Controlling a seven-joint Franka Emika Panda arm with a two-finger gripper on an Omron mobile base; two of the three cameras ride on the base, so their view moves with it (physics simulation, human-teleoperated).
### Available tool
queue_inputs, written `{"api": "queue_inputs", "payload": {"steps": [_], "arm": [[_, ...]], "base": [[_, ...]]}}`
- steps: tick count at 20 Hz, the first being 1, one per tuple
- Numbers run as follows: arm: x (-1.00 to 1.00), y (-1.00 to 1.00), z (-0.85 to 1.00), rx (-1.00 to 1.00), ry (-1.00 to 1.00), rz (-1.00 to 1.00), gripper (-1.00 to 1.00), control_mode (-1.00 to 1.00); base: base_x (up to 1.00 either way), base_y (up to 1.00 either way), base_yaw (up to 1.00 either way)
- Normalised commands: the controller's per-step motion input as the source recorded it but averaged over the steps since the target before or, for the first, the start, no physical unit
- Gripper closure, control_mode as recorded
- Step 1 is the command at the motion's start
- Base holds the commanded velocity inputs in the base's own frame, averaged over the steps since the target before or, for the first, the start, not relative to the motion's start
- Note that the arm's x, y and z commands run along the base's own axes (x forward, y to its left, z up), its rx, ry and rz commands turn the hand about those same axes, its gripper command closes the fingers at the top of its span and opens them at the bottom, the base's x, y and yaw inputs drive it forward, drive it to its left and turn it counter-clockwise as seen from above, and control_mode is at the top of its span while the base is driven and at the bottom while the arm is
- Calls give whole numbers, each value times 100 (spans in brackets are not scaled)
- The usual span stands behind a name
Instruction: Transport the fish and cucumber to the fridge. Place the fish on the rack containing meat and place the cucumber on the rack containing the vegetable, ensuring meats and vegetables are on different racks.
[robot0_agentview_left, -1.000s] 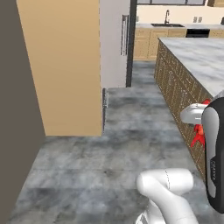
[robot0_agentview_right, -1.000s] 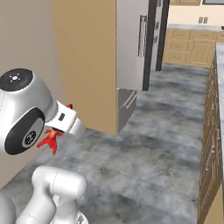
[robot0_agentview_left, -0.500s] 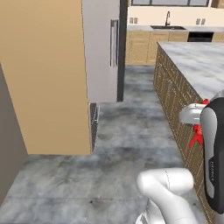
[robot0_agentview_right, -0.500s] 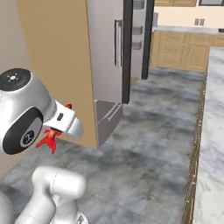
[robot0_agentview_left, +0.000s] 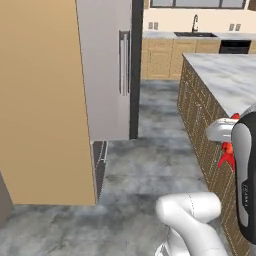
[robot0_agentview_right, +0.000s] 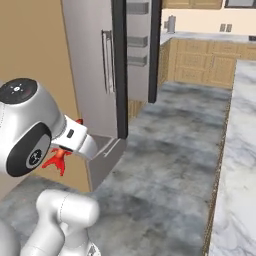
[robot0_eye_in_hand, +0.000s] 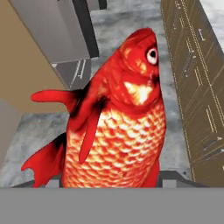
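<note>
The fish (robot0_eye_in_hand: 118, 118) is carried in the end effector (robot0_eye_in_hand: 114, 181), which is closed on it: in the hand view the red scaled body rises from the bottom centre of the frame, head toward the upper right of centre and tail fins spreading to the lower left. Its long axis runs along the line of the end effector, pointing away from the hand. The fingertips themselves are hidden behind the body, so the exact contact points cannot be told.

In the left base view the fridge (robot0_agentview_left: 107, 70) stands in the upper left to centre of the frame, door open, its bar handle (robot0_agentview_left: 123, 62) vertical. The fish (robot0_agentview_left: 228, 153) shows as a small red shape at the right edge, against the dark arm link and well apart from the fridge. The island counter (robot0_agentview_left: 225, 75) lies along the right side.

In the right base view the fish (robot0_agentview_right: 57, 159) hangs at the lower left, just below the white wrist, and the fridge (robot0_agentview_right: 97, 65) fills the upper left to centre, beyond and above it.

Judgement: the governing relation is fridge to end effector. The fridge lies ahead, with open floor (robot0_agentview_right: 165, 165) between, and some of its shelves are visible. The approach is incomplete, but the door is already open. The cucumber is not yet dealt with.
</note>
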Motion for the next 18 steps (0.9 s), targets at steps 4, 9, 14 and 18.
{"api": "queue_inputs", "payload": {"steps": [4,9,14,18], "arm": [[0,0,0,0,0,0,100,100],[0,0,0,0,0,0,100,100],[0,0,0,0,0,0,100,100],[0,0,0,0,0,0,100,100]], "base": [[100,-51,8],[100,-28,14],[100,-70,22],[100,-75,37]]}}
